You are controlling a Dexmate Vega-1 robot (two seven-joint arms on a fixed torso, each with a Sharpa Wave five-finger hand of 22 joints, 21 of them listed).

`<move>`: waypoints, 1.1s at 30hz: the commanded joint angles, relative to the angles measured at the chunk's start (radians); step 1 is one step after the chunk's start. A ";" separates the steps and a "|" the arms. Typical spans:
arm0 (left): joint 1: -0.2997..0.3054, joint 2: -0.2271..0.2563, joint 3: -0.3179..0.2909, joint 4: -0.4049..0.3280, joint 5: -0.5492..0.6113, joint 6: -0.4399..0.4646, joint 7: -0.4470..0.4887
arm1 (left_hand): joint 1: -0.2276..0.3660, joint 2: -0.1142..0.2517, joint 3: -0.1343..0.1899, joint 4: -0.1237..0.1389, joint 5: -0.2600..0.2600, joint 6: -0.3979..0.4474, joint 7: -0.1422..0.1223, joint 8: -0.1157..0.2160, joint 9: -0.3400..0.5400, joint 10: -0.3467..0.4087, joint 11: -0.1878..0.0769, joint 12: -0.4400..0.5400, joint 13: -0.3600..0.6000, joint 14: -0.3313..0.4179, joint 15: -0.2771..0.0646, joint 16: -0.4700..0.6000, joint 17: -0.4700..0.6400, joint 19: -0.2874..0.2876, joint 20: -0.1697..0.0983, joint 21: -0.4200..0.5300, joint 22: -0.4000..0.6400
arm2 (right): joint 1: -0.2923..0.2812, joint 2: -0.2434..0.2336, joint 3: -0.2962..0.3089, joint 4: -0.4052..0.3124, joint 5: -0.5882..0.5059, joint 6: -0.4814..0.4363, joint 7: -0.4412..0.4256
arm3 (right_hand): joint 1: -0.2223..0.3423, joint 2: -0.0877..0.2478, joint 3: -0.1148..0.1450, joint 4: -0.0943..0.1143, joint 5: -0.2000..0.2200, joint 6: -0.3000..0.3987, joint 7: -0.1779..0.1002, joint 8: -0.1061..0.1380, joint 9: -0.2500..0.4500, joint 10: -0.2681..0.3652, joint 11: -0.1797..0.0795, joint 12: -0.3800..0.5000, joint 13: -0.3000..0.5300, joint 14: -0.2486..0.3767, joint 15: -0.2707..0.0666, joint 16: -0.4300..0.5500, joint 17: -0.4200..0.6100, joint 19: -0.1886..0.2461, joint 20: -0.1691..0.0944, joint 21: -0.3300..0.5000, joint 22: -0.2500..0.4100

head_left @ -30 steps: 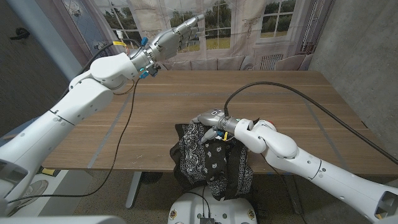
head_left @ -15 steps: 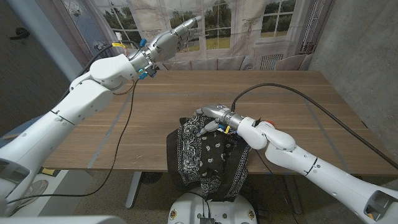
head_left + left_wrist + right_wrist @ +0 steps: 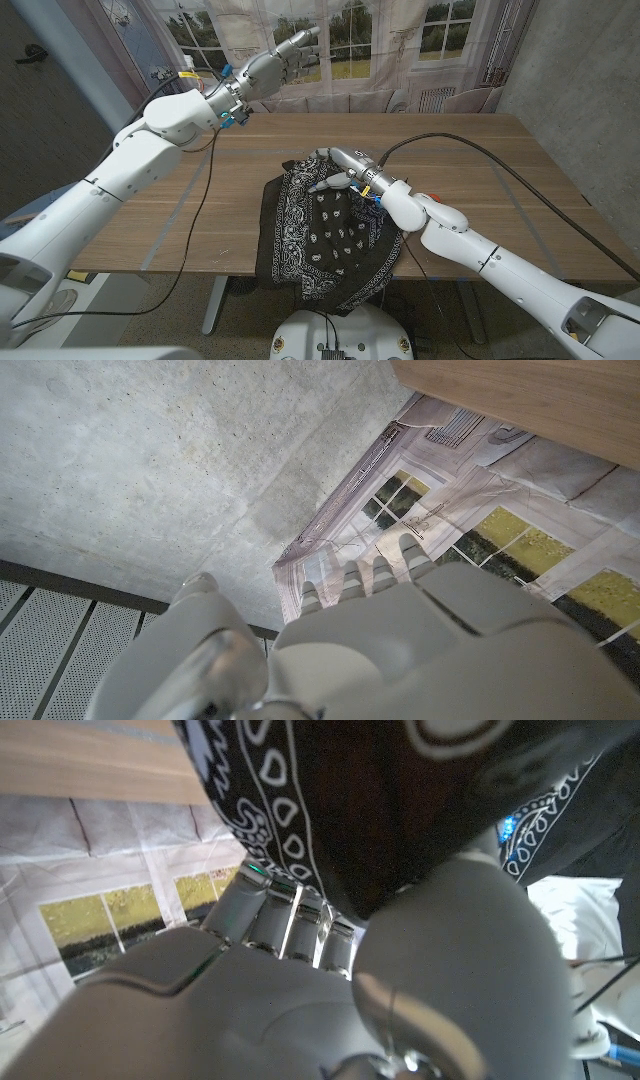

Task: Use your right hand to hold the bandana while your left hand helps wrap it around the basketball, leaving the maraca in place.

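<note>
bandana (image 3: 325, 235) draped over table's (image 3: 480, 170) near edge, a top fold pinched by right hand (image 3: 338, 172), lifting and pulling it toward far edge | basketball, maraca not made out | left hand (image 3: 268, 62) raised beyond far edge, empty, fingers extended

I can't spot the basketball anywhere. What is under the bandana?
Nothing shows beneath the bandana; the cloth drapes over the table edge, held by the right hand. Whatever lies under it is covered.
</note>
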 commanded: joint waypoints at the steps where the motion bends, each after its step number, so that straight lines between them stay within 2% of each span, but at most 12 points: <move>1: -0.011 -0.016 0.009 0.032 -0.003 -0.025 -0.021 | -0.009 -0.001 -0.005 -0.002 0.006 -0.007 -0.007 0.007 0.003 -0.009 0.004 0.008 0.000 -0.012 -0.001 0.007 -0.001 -0.006 0.005 0.000 0.001 | 0.060 0.051 -0.006 0.104 -0.019 0.106 -0.197 | 0.324 0.322 0.243 -0.019 -0.003 0.149 0.005 0.076 0.005 0.086 -0.070 0.012 0.026 0.163 -0.229 -0.003 0.008 -0.017 -0.031 0.014 0.000; 8: -0.010 -0.022 0.014 0.027 -0.001 -0.041 -0.029 | -0.010 0.000 -0.006 -0.002 0.007 -0.009 -0.007 0.007 0.003 -0.008 0.004 0.009 0.000 -0.012 -0.002 0.008 0.000 -0.006 0.005 -0.001 0.001 | 0.120 0.085 -0.026 0.165 -0.074 0.116 -0.268 | 0.325 0.314 0.250 -0.021 -0.005 0.155 -0.001 0.083 0.004 0.083 -0.082 0.009 0.028 0.156 -0.229 -0.020 0.011 -0.036 -0.033 0.025 -0.006; 13: 0.001 -0.017 0.011 0.009 0.003 -0.043 -0.020 | -0.011 0.000 -0.007 -0.002 0.007 -0.011 -0.007 0.007 0.003 -0.008 0.003 0.010 0.000 -0.012 -0.001 0.008 0.000 -0.006 0.005 -0.001 0.001 | 0.168 0.126 -0.042 0.248 -0.099 0.133 -0.356 | 0.326 0.312 0.254 -0.020 -0.006 0.165 0.001 0.090 0.003 0.093 -0.082 0.012 0.029 0.158 -0.230 -0.028 0.015 -0.044 -0.035 0.035 -0.010; 18: 0.021 -0.009 -0.001 -0.011 0.004 -0.045 -0.003 | -0.012 0.000 -0.007 -0.002 0.007 -0.012 -0.007 0.007 0.003 -0.007 0.005 0.011 0.000 -0.012 -0.001 0.008 0.000 -0.006 0.005 -0.002 0.001 | 0.218 0.164 -0.058 0.314 -0.099 0.142 -0.408 | 0.324 0.305 0.257 -0.022 -0.007 0.172 0.000 0.097 0.002 0.089 -0.087 0.012 0.033 0.148 -0.229 -0.043 0.017 -0.055 -0.035 0.044 -0.015; 27: 0.054 -0.001 -0.015 -0.035 -0.003 -0.055 0.013 | -0.013 0.000 -0.008 -0.003 0.008 -0.014 -0.007 0.007 0.003 -0.005 0.005 0.013 0.000 -0.011 -0.002 0.010 0.000 -0.005 0.005 -0.002 0.001 | 0.301 0.234 -0.095 0.435 -0.050 0.232 -0.465 | 0.327 0.299 0.262 -0.026 -0.009 0.167 -0.001 0.100 0.001 0.081 -0.087 0.007 0.035 0.143 -0.233 -0.057 0.021 -0.071 -0.040 0.055 -0.021; 33: 0.087 -0.002 -0.051 -0.068 0.004 -0.112 0.033 | -0.013 0.001 -0.010 -0.004 0.008 -0.010 -0.006 0.010 0.003 0.006 0.005 0.019 0.000 0.011 -0.004 0.018 -0.001 0.004 0.003 0.001 0.001 | 0.307 0.219 -0.092 0.418 -0.062 0.226 -0.495 | 0.330 0.295 0.266 -0.029 -0.010 0.169 -0.002 0.103 0.000 0.075 -0.093 0.004 0.036 0.137 -0.233 -0.067 0.025 -0.085 -0.040 0.063 -0.027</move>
